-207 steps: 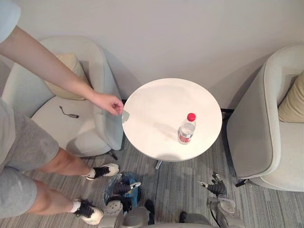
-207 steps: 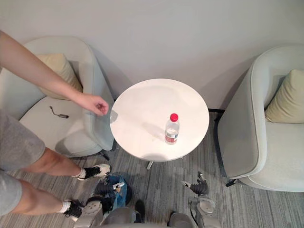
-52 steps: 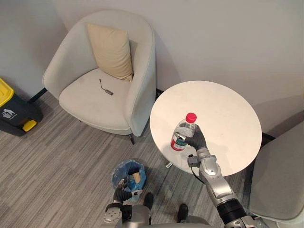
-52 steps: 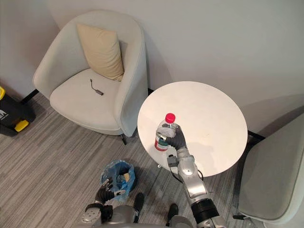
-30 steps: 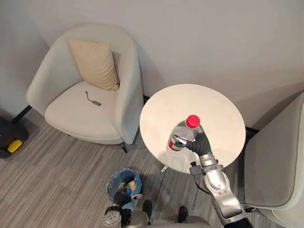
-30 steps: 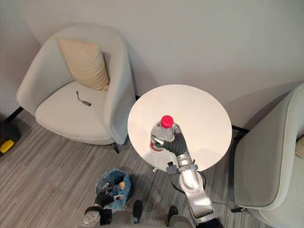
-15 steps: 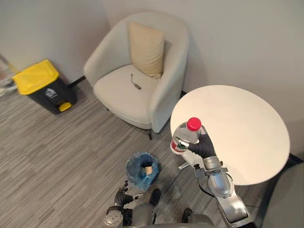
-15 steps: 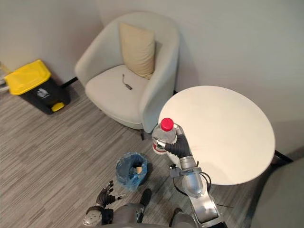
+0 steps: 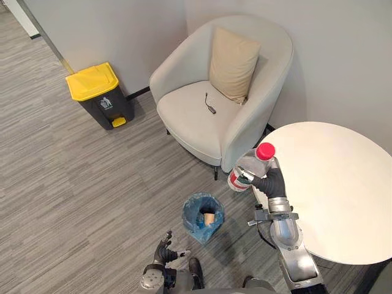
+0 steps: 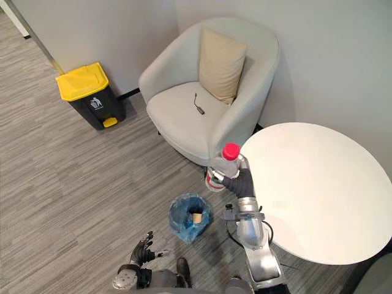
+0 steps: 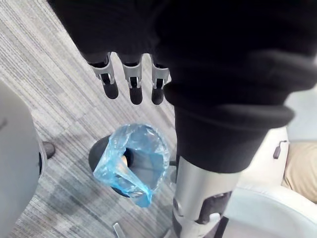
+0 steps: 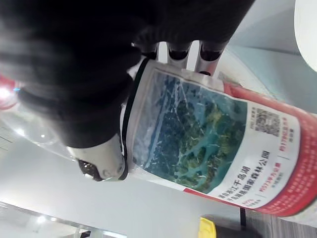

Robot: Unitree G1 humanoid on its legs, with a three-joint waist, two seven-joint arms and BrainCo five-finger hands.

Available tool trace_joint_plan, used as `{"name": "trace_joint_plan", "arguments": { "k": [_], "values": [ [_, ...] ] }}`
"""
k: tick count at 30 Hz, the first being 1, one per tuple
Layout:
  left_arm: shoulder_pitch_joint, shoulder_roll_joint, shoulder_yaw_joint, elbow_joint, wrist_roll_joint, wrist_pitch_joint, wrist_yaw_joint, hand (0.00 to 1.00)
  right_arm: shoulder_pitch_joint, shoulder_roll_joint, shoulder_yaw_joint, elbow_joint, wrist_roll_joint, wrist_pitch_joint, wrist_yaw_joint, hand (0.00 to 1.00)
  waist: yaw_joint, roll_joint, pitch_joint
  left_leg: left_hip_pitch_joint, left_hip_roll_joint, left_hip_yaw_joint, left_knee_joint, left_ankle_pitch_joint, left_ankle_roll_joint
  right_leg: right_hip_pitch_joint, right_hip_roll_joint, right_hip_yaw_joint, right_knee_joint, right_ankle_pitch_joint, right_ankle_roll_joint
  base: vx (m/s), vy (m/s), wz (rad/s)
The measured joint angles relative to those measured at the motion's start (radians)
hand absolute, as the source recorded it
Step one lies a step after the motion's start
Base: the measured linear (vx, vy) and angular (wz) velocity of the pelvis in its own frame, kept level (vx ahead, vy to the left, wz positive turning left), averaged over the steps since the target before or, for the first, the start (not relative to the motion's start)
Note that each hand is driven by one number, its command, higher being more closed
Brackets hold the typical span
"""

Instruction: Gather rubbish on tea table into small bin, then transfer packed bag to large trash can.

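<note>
A clear plastic bottle [image 9: 247, 170] with a red cap and a red-edged label is held upright in the air, and my right hand [image 9: 273, 182] is shut on it, fingers curled round its body [image 12: 208, 139]. It hangs just past the left rim of the round white tea table [image 9: 343, 184], above the floor. Lower left of it on the floor stands the small bin [image 9: 203, 217] lined with a blue bag [image 11: 131, 158], with a brown scrap inside. My left hand [image 9: 164, 250] hangs low near the bin with fingers [image 11: 131, 84] straight and nothing in it.
A large dark trash can [image 9: 101, 95] with a yellow lid stands by the wall at the far left. A pale armchair [image 9: 208, 116] with a beige cushion [image 9: 234, 64] and a small dark cable on its seat is behind the bin, close to the table.
The camera has swung left, bringing the yellow-lidded can further into view. My right hand has carried the bottle from over the table's edge to just beyond it.
</note>
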Motion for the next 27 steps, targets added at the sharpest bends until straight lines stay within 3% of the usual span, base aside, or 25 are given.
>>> {"name": "trace_joint_plan", "arguments": {
  "k": [3,5,6,7,8,9,10,11,12,19,24,27],
  "values": [
    [-0.004,0.015,0.0,-0.011,0.0,0.001,0.0,0.0,0.0,0.001,0.019,0.064,-0.009,0.003,0.002,1.0,-0.008,-0.024,0.023,-0.01,-0.024,-0.009,0.057,-0.062,0.009,-0.049,-0.051,0.043,0.173,-0.059,0.003,-0.07,0.055,0.07],
    [-0.004,0.021,0.001,-0.013,0.0,0.001,0.0,0.0,0.02,-0.006,0.02,0.073,-0.013,0.004,0.004,1.0,-0.016,-0.028,0.028,-0.001,-0.033,-0.039,0.06,-0.065,0.013,-0.097,-0.048,0.125,0.286,-0.05,-0.036,0.03,0.046,0.46],
    [0.0,0.022,0.001,-0.013,0.0,0.002,0.0,0.0,0.027,-0.017,0.02,0.073,-0.014,0.006,0.016,1.0,-0.039,-0.025,0.035,0.006,-0.033,-0.113,0.058,-0.065,0.013,-0.129,0.006,0.216,0.319,-0.085,-0.064,0.1,0.009,0.66],
    [-0.001,0.022,0.001,-0.013,0.0,0.002,0.0,0.0,0.027,-0.017,0.021,0.073,-0.014,0.006,0.02,1.0,-0.04,-0.023,0.036,0.006,-0.032,-0.125,0.058,-0.065,0.013,-0.132,0.021,0.233,0.311,-0.092,-0.058,0.12,-0.044,0.84],
    [0.0,0.027,0.002,-0.01,0.0,0.002,0.0,0.0,0.026,-0.015,0.024,0.072,-0.014,0.006,0.023,1.0,-0.042,-0.02,0.038,0.004,-0.026,-0.158,0.056,-0.061,0.007,-0.153,0.081,0.3,0.265,-0.096,-0.055,0.05,-0.051,0.52],
    [0.0,0.03,0.002,-0.005,0.0,0.002,0.0,0.0,0.026,-0.015,0.024,0.071,-0.014,0.006,0.023,1.0,-0.043,-0.02,0.038,0.002,-0.027,-0.172,0.057,-0.058,0.004,-0.157,0.096,0.321,0.236,-0.095,-0.054,0.1,-0.102,0.84],
    [-0.003,0.037,0.002,0.003,0.0,0.001,0.0,0.0,0.027,-0.015,0.023,0.071,-0.014,0.006,0.023,1.0,-0.045,-0.041,0.031,-0.005,-0.042,-0.191,0.066,-0.051,-0.01,-0.158,0.102,0.327,0.143,-0.055,-0.056,0.28,-0.229,1.07],
    [-0.005,0.004,0.04,0.019,0.0,-0.005,-0.001,0.0,0.025,-0.039,0.012,0.071,-0.014,0.004,0.025,1.0,-0.033,0.003,0.028,-0.021,-0.024,-0.244,0.073,-0.044,-0.021,-0.118,0.125,0.294,0.058,-0.004,-0.047,0.33,-0.261,0.87],
    [-0.004,0.005,0.042,0.019,0.0,-0.006,-0.001,0.0,0.025,-0.036,0.006,0.07,-0.013,0.004,0.032,1.0,-0.033,0.001,0.028,-0.014,-0.015,-0.247,0.062,-0.042,-0.024,-0.106,0.136,0.293,0.037,0.005,-0.052,0.29,-0.21,0.47],
    [-0.001,-0.003,0.053,0.026,0.0,-0.009,-0.021,0.0,0.07,-0.032,-0.048,0.069,-0.012,0.002,0.046,1.0,-0.032,-0.001,0.025,0.042,-0.016,-0.279,0.0,-0.029,-0.042,0.002,0.139,0.262,-0.092,0.043,-0.043,0.05,-0.014,0.1],
    [-0.002,0.008,0.066,0.036,0.004,-0.008,-0.022,0.0,0.066,-0.032,-0.008,0.075,0.001,0.0,0.081,1.0,-0.028,-0.001,0.026,0.026,-0.031,-0.315,-0.019,-0.002,-0.042,-0.007,0.129,0.223,-0.097,0.044,-0.041,-0.01,0.0,0.28],
    [-0.018,0.014,0.066,0.045,0.01,-0.009,-0.021,0.0,0.034,-0.055,0.04,0.109,0.032,-0.005,0.088,1.0,-0.004,0.004,0.037,-0.034,-0.034,-0.344,-0.001,0.017,-0.05,-0.051,0.126,0.187,-0.08,0.048,-0.048,-0.07,-0.02,0.34]
  ]
}}
